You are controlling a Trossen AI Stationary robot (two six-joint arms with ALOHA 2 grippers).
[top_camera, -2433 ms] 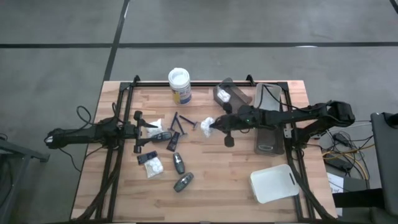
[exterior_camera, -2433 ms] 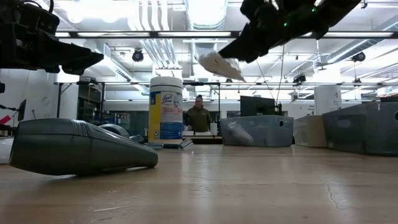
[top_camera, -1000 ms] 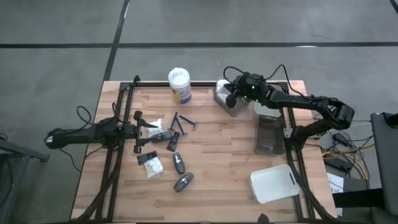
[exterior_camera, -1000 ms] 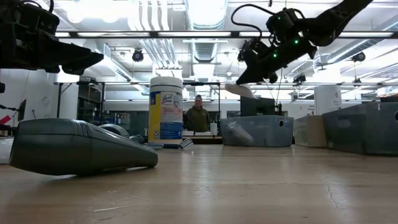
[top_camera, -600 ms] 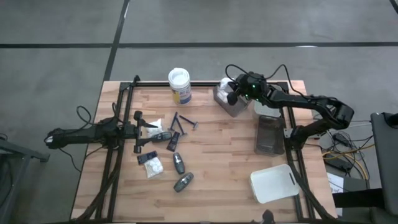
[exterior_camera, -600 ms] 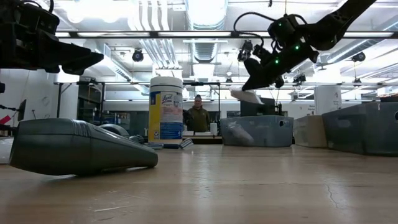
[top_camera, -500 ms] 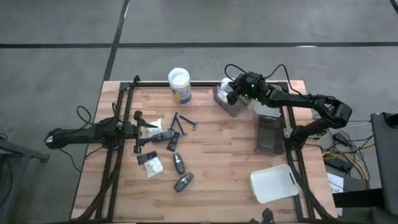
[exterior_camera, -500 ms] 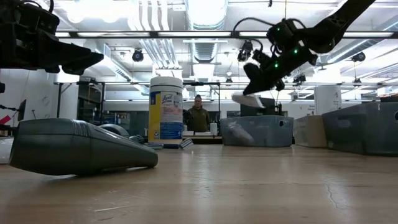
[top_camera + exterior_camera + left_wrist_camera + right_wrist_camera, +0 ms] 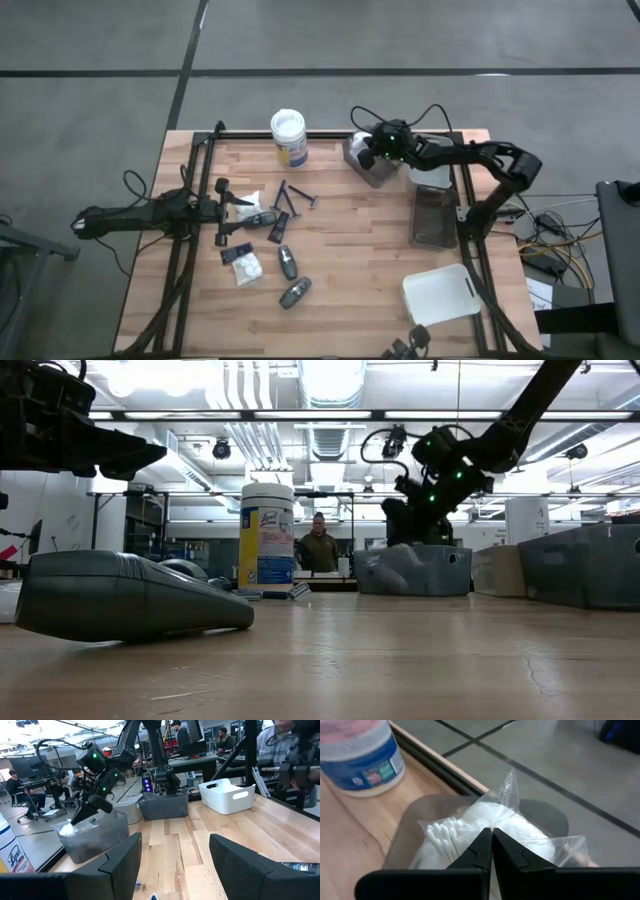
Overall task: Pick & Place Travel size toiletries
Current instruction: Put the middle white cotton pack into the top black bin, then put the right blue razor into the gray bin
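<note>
Several travel size toiletries lie at the table's left middle: white packets, dark grey bottles and thin sticks. One dark bottle lies close in the low view. My right gripper is at the far centre, over a grey tray, shut on a clear packet of white cotton swabs. Another white packet lies in that tray. My left gripper waits open and level at the left, beside the scattered items. My right gripper pinches the packet's clear plastic top edge between its two fingertips. The fingers slant down from the table's right side. The packet hangs below them with its lower part inside the grey tray's walls. Whether it rests on the tray's contents I cannot tell.
A white-lidded jar with a blue-yellow label stands at the far edge, left of the grey tray. A dark grey tray sits at the right and a white tray at the near right. People sit in the room beyond.
My right gripper, still shut on the packet, has gone down and toward the table's far side, tipping further downward. The packet has gone from hanging above the grey tray down into it.
</note>
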